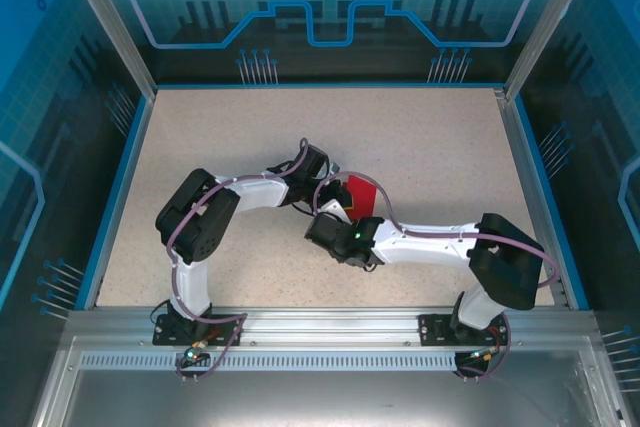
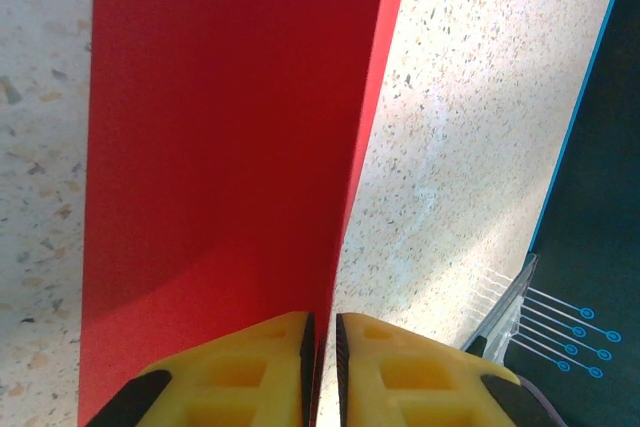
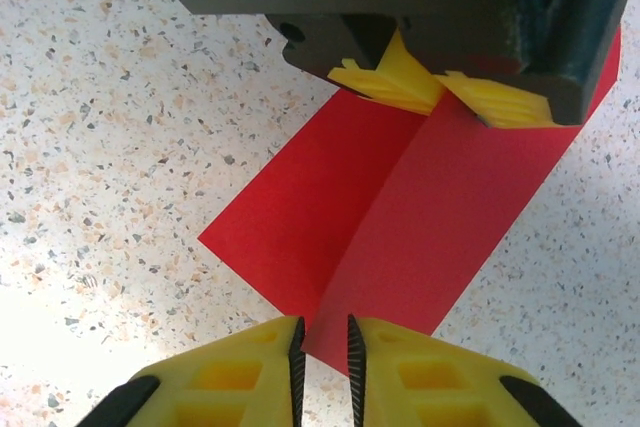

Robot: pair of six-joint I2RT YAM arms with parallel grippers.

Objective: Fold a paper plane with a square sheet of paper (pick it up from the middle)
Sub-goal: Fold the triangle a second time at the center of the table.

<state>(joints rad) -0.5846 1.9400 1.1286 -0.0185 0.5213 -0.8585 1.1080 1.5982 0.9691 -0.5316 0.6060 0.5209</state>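
The square sheet of paper (image 1: 366,194) is bright red and bent along a middle crease, lying mid-table between my two grippers. In the left wrist view the sheet (image 2: 220,147) runs away from my left gripper (image 2: 322,352), whose yellow fingers are shut on its raised crease. In the right wrist view the paper (image 3: 400,217) rises into a ridge. My right gripper (image 3: 323,357) is slightly open at the near end of that ridge, and my left gripper (image 3: 437,87) holds the far end. From above, the left gripper (image 1: 340,179) and right gripper (image 1: 347,210) face each other across the sheet.
The speckled beige table (image 1: 450,147) has a blue rim (image 1: 120,187) and blue printed walls around it. A dark teal wall (image 2: 595,207) stands to the right of the left gripper. An aluminium rail (image 1: 320,319) carries both arm bases at the near edge.
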